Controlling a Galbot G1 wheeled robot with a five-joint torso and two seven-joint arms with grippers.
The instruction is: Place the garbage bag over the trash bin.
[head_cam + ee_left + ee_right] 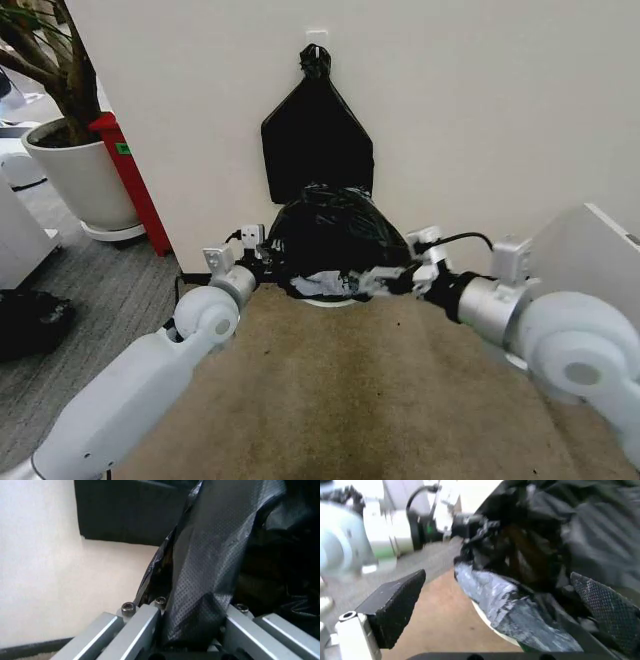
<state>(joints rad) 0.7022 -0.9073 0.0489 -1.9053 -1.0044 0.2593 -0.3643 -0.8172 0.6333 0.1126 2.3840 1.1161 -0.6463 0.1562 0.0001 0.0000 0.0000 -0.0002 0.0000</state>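
Crinkly black plastic garbage bag [328,232] sits draped on round cream-white plastic trash bin [330,297] by the wall. Left end effector [192,630] clamps bag film; right end effector [495,607] fingers apart around it. I'd worry about thin film tearing or slipping off the rim.

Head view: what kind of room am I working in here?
Probably an office or lobby corner. A large potted tree in a white pot stands on grey carpet beside a plain white wall, with a flat black bundle hung from a wall hook above the garbage bag.
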